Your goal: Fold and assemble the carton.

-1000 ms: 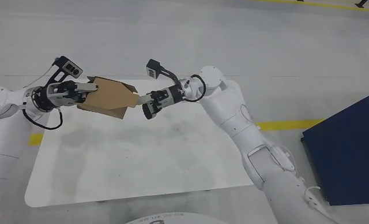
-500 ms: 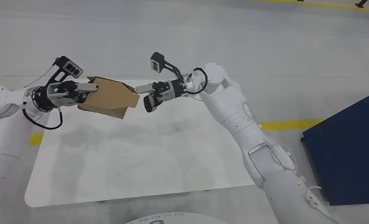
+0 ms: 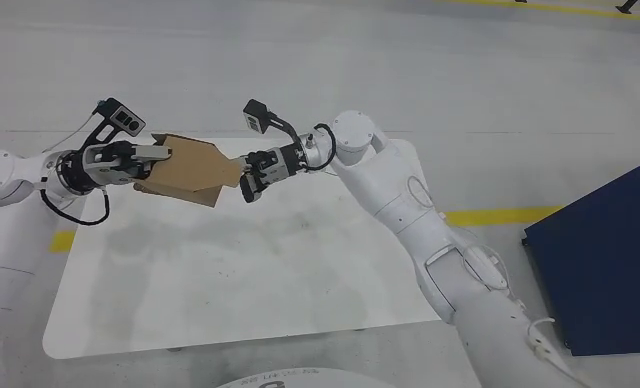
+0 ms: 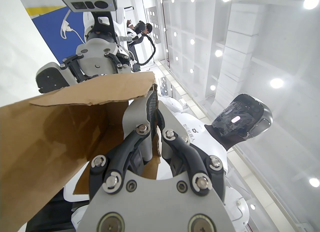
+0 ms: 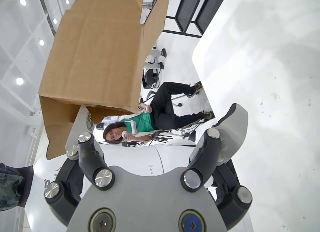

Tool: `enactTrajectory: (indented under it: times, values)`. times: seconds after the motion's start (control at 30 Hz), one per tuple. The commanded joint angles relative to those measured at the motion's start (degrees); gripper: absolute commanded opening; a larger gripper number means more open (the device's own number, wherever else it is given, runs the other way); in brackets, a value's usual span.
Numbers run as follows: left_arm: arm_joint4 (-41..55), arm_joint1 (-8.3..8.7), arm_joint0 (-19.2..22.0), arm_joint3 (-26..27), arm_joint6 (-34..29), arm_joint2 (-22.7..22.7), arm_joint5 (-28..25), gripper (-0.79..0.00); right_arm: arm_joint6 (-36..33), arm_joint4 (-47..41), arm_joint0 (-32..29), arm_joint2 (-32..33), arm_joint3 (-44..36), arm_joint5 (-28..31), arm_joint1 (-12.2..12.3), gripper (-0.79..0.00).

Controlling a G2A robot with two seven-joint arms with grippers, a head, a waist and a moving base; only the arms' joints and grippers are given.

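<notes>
While the left gripper [image 4: 153, 107] pinches a wall of the brown cardboard carton [image 3: 190, 166] with its jaws pressed together, the right gripper [image 5: 158, 109] stands with jaws spread wide at the carton's opposite end. One of its fingers is at a loose end flap [image 5: 56, 130], though contact cannot be made out, and the other is free above the white table [image 3: 250, 288]. The half-erected carton hangs in the air over the table's far left corner, its end flaps unfolded. To do this step well, the open gripper likely needs to push the flap inward along its crease while the holding arm braces firmly, lest the thin board buckle or twist out of the pinch. Space looks tight near the table's far edge; the wide surface nearer the robot gives room to set the carton down and square it.
</notes>
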State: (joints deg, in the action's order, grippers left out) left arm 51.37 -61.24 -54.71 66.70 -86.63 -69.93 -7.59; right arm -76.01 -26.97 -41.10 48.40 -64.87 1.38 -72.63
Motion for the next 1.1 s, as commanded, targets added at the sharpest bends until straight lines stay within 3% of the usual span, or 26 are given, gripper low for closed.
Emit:
enactTrajectory:
  times: [0.0, 0.23, 0.67, 0.87, 1.07]
  values:
    - [-0.2, -0.03, 0.0, 0.0, 0.1, 0.1, 0.0, -0.785, 0.2, 0.1, 0.2, -0.3, 0.2, -0.1, -0.1, 0.0]
    - [-0.2, -0.06, 0.1, 0.0, 0.0, -0.3, 0.1, -0.785, -0.3, -0.6, 0.4, 0.1, 1.1, 1.0, -0.2, 0.0]
    - [-0.2, 0.07, 0.0, -0.3, -0.1, -1.4, 0.4, -0.785, -7.4, -3.8, -2.7, 6.1, 0.0, 4.2, 1.9, 0.0]
    - [-0.3, -0.02, -0.2, -0.4, 0.3, -1.4, 0.2, -0.785, -9.9, -2.9, -3.9, 6.0, -2.8, 3.5, 2.4, 0.0]
    - [0.2, -0.13, -0.2, -0.8, 0.7, -1.6, -0.2, -0.785, -12.0, -17.7, -3.2, 6.2, -1.6, 3.2, 2.4, 0.0]
